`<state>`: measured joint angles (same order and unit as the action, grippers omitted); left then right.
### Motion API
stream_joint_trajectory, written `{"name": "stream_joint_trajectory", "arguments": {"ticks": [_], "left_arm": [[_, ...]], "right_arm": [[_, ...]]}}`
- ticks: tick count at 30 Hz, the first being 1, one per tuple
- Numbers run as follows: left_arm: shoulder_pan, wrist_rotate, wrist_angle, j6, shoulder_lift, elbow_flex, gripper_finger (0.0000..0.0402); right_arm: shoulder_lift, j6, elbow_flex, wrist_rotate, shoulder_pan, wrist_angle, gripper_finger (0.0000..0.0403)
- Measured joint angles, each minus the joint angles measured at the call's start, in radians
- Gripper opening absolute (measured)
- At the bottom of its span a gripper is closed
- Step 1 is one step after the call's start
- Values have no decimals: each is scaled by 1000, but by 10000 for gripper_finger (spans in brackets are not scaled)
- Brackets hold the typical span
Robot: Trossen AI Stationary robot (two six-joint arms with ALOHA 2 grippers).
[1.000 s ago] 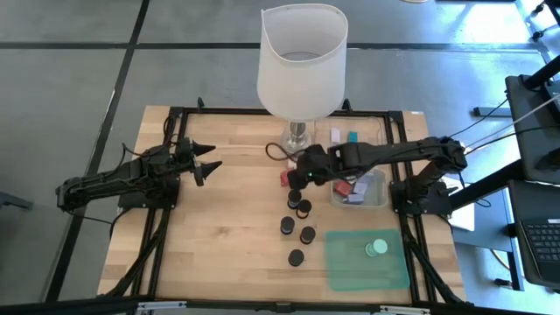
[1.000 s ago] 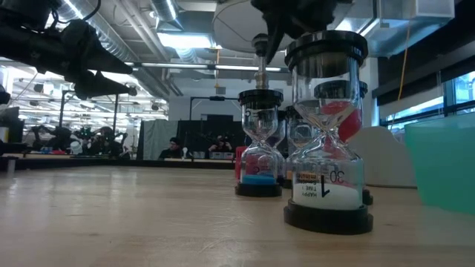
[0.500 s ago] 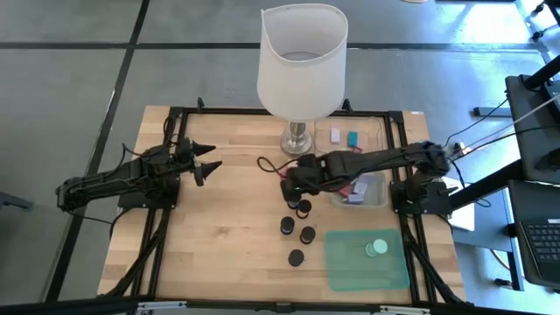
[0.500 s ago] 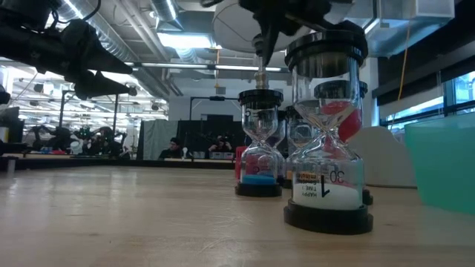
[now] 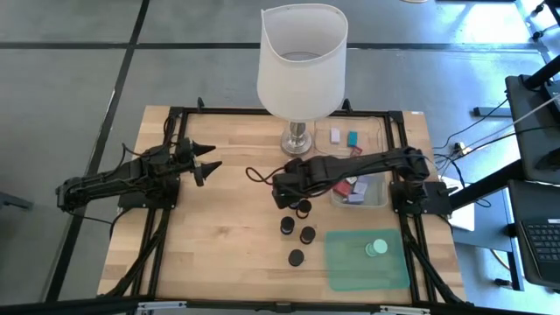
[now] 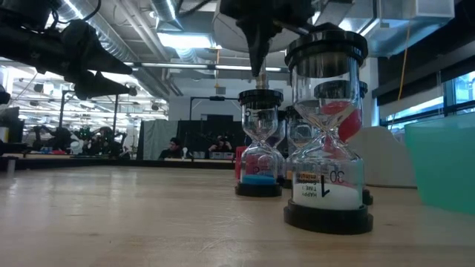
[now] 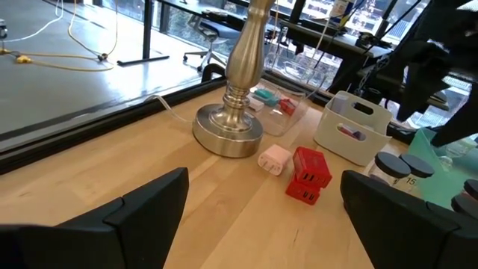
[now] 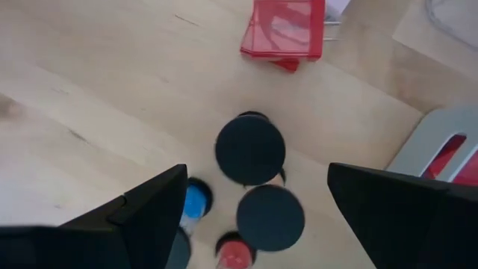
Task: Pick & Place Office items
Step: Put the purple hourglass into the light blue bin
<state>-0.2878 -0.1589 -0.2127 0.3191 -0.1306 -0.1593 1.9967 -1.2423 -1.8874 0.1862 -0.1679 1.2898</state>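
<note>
Overhead, right gripper (image 5: 282,193) agape, empty

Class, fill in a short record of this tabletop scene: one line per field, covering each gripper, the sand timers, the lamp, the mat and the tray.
left gripper: open, waiting over the table's left side, holding nothing
right gripper: open, above the sand timers, holding nothing
sand timers: black-capped, standing upright in a cluster mid-table
red block: near the lamp's base
lamp: white shade, at the table's far edge
green mat: carries a mint-green disc
clear tray: holds small coloured blocks
</note>
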Motion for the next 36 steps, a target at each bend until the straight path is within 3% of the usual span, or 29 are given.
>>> {"name": "stream_joint_trajectory", "arguments": {"ticks": [12, 36], "left_arm": [[0, 0, 0, 0, 0, 0, 348], [0, 0, 0, 0, 0, 0, 347]], "right_arm": [[19, 177, 0, 42, 0, 12, 327], [139, 244, 0, -43, 1, -31, 327]]}}
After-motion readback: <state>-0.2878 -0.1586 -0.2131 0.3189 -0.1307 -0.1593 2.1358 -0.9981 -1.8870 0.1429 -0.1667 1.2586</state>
